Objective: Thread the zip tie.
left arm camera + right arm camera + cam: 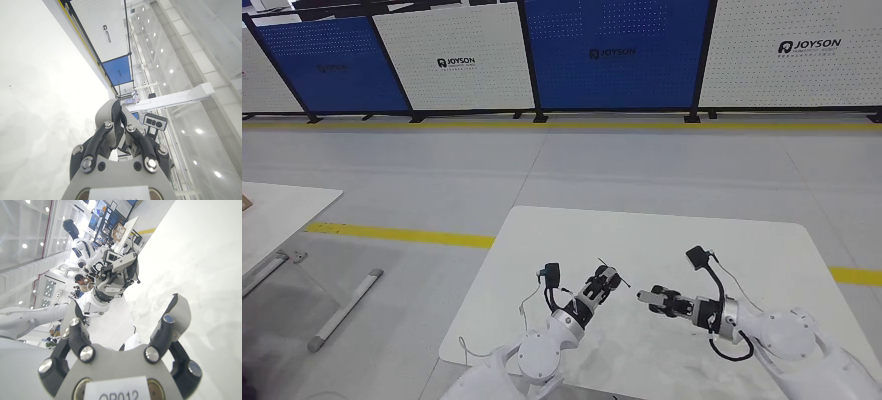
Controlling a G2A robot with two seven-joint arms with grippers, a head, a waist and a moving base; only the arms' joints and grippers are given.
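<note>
Over white table (672,235), left hand (118,107) clamps zip tie (118,90).

A white table (662,240) with rounded corners stands on grey floor (542,170) crossed by a yellow line (402,236).

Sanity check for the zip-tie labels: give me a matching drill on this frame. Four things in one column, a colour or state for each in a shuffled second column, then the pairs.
Things:
1. left gripper
2. right gripper
3. zip tie
4. table

States:
A. white, lying under both arms
B. open, nothing between its fingers
C. black and thin, sticking out past closed fingertips
D. shut on a thin strip

Pairs: 1-D, 2-B, 3-C, 4-A
</note>
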